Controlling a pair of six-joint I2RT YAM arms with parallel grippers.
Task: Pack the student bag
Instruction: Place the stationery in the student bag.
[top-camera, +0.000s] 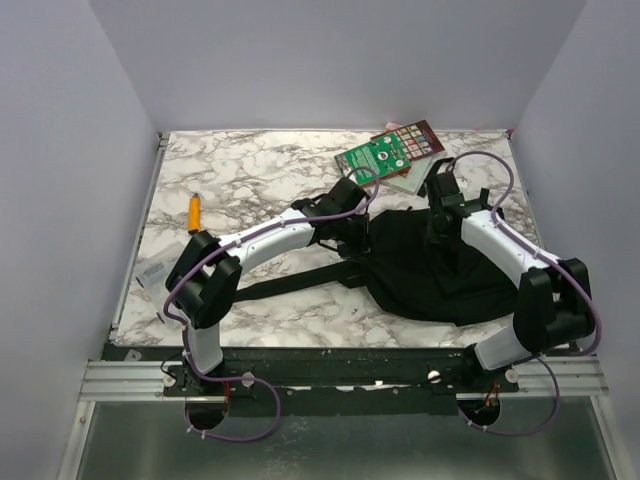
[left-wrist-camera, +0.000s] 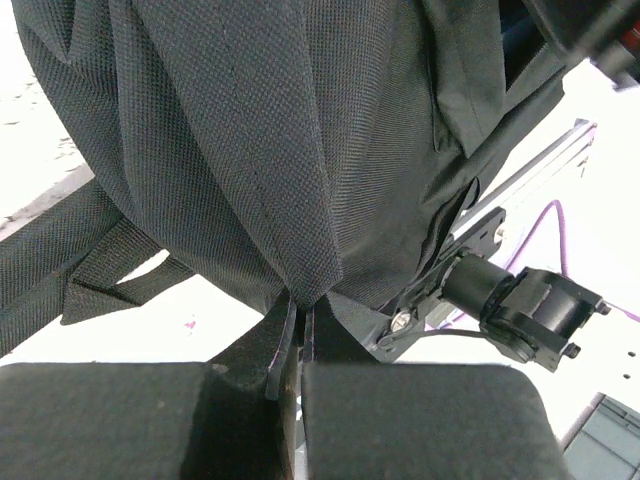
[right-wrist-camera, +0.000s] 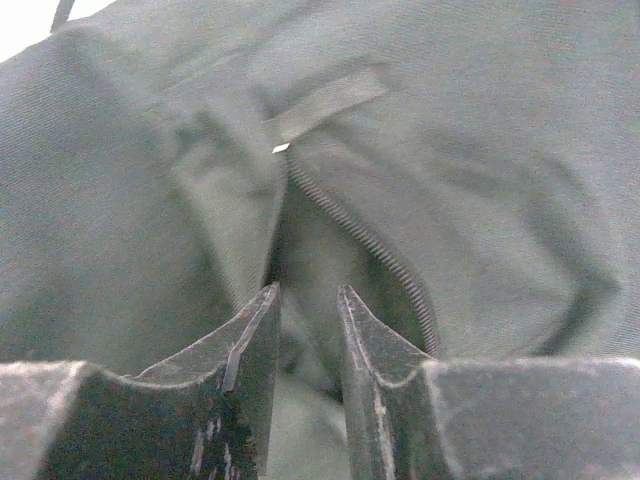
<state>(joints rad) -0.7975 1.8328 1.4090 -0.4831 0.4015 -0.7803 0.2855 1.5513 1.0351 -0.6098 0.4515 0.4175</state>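
Packing: barely begun, by the look; book (top-camera: 385, 152) and orange pen (top-camera: 194, 212) lie outside the bag (top-camera: 440, 280).
Bag: on the table (top-camera: 250, 160) between the arms, zip (right-wrist-camera: 350, 230) seemingly part open.
Left gripper (left-wrist-camera: 303, 310): clamped on bag fabric.
Right gripper (right-wrist-camera: 305, 310): narrowly apart above the zip, empty.
Remaining: load items, close.
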